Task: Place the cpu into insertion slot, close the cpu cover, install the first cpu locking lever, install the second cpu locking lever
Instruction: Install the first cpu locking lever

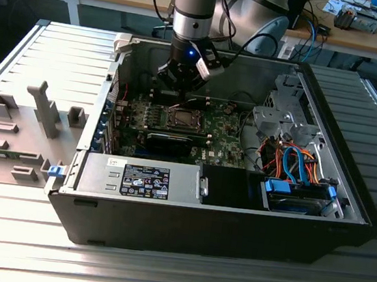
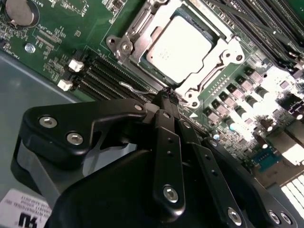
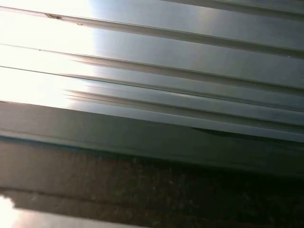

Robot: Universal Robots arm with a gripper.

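Cpu (image 2: 179,47) seated in insertion slot (image 2: 142,21), cpu cover (image 2: 216,61) down over it. Fingers (image 2: 167,102) pinched together beside cover edge, at wire lever (image 2: 135,89), prob. for latching.

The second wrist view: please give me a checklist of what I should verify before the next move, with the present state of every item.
1. The cpu lies flat in the insertion slot: ok.
2. The cpu cover is down, framing the cpu's edges: ok.
3. The gripper is at the cover's near edge, with its fingers together: ok.
4. The thin wire locking lever runs beside the fingertips; whether it is hooked: cannot tell.
5. Fingers touching that lever: cannot tell.
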